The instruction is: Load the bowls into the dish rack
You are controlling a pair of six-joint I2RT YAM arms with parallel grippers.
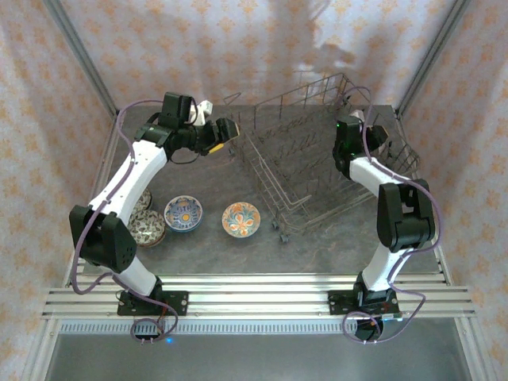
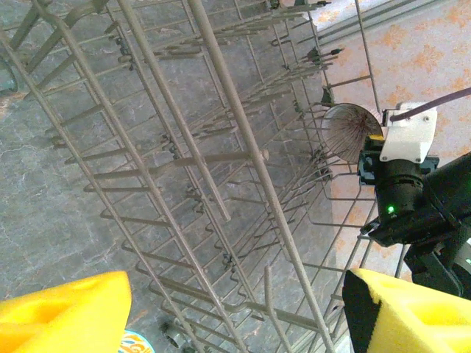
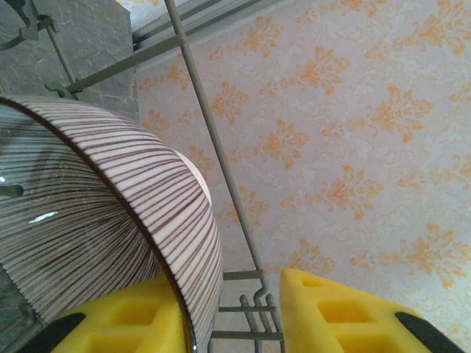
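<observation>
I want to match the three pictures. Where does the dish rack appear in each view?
Top external: the dish rack stands right of centre, toward the far side.
Left wrist: the dish rack crosses nearly the whole picture as tines and wires.
Right wrist: the dish rack is a side wire running down the middle, beside the striped bowl.
Shared landmark: the orange-patterned wall, behind the rack in all three.

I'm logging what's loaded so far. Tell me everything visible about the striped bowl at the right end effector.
The striped bowl is round and glossy, ceramic by its look, cream with fine maroon lines running to its rim. It stands on edge among the wires at the dish rack's wall-side edge. The right end effector straddles its rim, jaws apart: one yellow pad sits by the bowl, and a gap shows at the other.
</observation>
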